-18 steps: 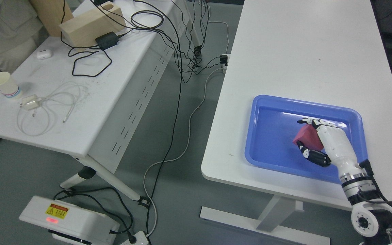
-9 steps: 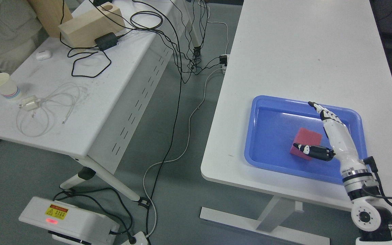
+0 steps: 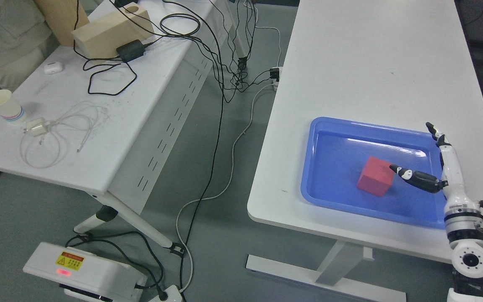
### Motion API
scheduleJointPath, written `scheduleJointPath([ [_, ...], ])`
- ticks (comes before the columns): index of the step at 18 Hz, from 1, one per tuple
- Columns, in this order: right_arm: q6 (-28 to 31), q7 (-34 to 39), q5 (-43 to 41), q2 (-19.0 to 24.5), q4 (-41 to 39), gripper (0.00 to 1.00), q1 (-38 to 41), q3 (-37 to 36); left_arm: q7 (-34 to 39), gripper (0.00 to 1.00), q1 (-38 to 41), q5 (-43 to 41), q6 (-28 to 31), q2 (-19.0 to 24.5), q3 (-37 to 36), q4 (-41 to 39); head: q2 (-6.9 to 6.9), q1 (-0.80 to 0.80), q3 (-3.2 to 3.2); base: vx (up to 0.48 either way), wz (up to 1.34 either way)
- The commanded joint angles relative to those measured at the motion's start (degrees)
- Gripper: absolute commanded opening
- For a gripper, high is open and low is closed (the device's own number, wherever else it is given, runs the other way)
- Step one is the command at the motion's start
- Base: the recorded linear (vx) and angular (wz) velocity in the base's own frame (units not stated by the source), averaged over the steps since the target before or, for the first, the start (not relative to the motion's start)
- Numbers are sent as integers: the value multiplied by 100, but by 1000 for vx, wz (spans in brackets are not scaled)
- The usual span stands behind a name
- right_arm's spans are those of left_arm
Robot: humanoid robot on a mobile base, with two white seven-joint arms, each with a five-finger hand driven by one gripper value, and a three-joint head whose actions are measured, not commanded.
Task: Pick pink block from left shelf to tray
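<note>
A pink block (image 3: 375, 176) lies inside the blue tray (image 3: 329, 201) on the right white table. My right hand (image 3: 414, 151) is open at the tray's right edge, fingers straight and pointing up the picture, thumb tip just right of the block and apart from it. It holds nothing. My left arm is out of view.
The right white table (image 3: 371, 63) stretches back behind the tray. A second white table (image 3: 111, 138) at left holds a paper cup (image 3: 3, 106), a white cable, a wooden block (image 3: 107, 29) and black wires. A person's clothing (image 3: 2, 37) shows at the top left. Cables cross the floor between tables.
My right hand let go of the pink block, spread its fingers and drew back to the right. The block now rests flat in the tray.
</note>
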Motion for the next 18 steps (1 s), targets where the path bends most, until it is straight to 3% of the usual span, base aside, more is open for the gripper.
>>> scheduleJointPath([
  [1,547,12,-1683,238,11,100,-31,-599,0,100,-132,-9,-1,100,0,-100,0,0,0,0,0],
  [10,758,21,-2455,238,11,100,-49,-835,0,100,-132,-9,-1,100,0,-100,0,0,0,0,0],
  [18,750,4,-2614,317,11,100,-75,-871,0,100,-132,-9,-1,100,0,-100,0,0,0,0,0],
])
